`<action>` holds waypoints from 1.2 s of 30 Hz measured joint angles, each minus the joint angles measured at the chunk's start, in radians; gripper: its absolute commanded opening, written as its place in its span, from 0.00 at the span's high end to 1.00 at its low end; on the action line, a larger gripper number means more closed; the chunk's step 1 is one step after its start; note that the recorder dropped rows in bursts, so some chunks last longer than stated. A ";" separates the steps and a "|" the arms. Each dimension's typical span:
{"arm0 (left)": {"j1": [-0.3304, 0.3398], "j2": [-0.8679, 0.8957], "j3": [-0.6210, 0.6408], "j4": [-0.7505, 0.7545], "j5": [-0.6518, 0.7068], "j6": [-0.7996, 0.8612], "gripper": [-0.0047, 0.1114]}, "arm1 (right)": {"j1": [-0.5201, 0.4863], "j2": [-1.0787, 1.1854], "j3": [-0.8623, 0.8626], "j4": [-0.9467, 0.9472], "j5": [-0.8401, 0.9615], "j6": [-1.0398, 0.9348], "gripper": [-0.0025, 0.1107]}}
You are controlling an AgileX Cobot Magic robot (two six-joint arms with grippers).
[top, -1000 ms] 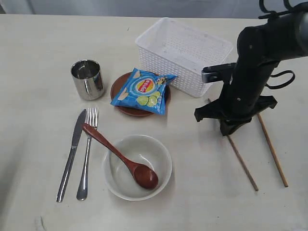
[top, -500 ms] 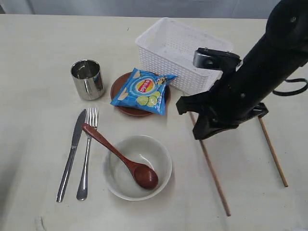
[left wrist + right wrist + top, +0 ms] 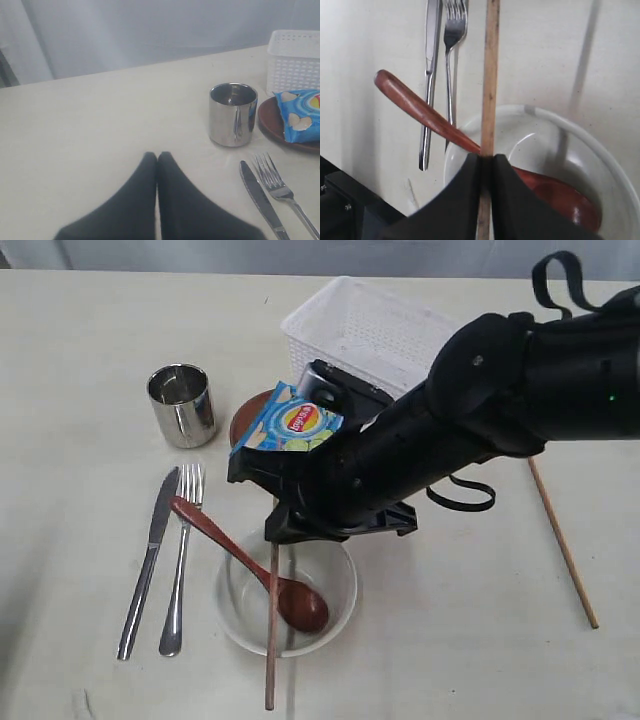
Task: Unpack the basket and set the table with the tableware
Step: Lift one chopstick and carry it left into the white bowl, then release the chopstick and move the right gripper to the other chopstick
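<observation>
Swung leftward, right arm stretches low over the bowl, end effector clamped on one chopstick.

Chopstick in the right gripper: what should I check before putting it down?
1. Grip: right gripper shut on the chopstick: ok.
2. Clearance below: chopstick crosses above the white bowl and spoon; contact: cannot tell.
3. Drop spot: over the bowl, not beside it: not ok.
4. Pair together: second chopstick lies apart on the table, beyond the arm: not ok.
5. Left gripper out of the way, shut well away from the steel cup: ok.
</observation>
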 measured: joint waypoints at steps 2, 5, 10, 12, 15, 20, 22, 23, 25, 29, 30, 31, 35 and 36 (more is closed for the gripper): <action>0.000 0.000 0.000 0.000 0.000 0.000 0.96 | 0.000 0.010 0.000 0.008 0.000 0.002 0.98; 0.000 0.000 0.000 0.000 0.000 0.000 0.96 | 0.005 0.019 0.000 0.014 -0.005 0.002 0.98; 0.000 0.000 0.000 0.000 0.000 0.000 0.96 | 0.042 0.036 0.000 0.032 -0.045 0.002 0.98; 0.000 0.000 0.000 0.000 0.000 0.000 0.96 | 0.052 0.042 0.000 0.045 -0.059 0.002 0.98; 0.000 0.000 0.000 0.000 0.000 0.000 0.96 | 0.052 0.045 0.000 0.064 -0.078 0.002 0.98; 0.000 0.000 0.000 0.000 0.000 0.000 0.96 | 0.052 0.052 0.000 0.071 -0.084 0.002 0.98; 0.000 0.000 0.000 0.000 0.000 0.000 0.96 | 0.052 0.062 0.000 0.072 -0.084 0.002 0.98; 0.000 0.000 0.000 0.000 0.000 0.000 0.96 | 0.052 0.067 0.000 0.072 -0.084 0.002 0.97; 0.000 0.000 0.000 0.000 0.000 0.000 0.96 | 0.052 0.072 0.000 0.075 -0.084 0.002 0.89; 0.000 0.000 0.000 0.000 0.000 0.000 0.96 | 0.052 0.074 0.000 0.075 -0.084 0.000 0.63; 0.000 0.000 0.000 0.000 0.000 0.000 0.96 | 0.052 0.074 0.000 0.075 -0.084 0.000 0.58; 0.000 0.000 0.000 0.000 0.000 0.000 0.96 | 0.052 0.074 -0.002 0.075 -0.084 0.000 0.56; 0.000 0.000 0.000 0.000 0.000 0.000 0.96 | 0.052 0.074 -0.023 0.075 -0.080 -0.019 0.56; 0.000 0.000 0.000 0.000 0.000 0.000 0.96 | 0.052 0.074 -0.033 0.075 -0.069 -0.031 0.56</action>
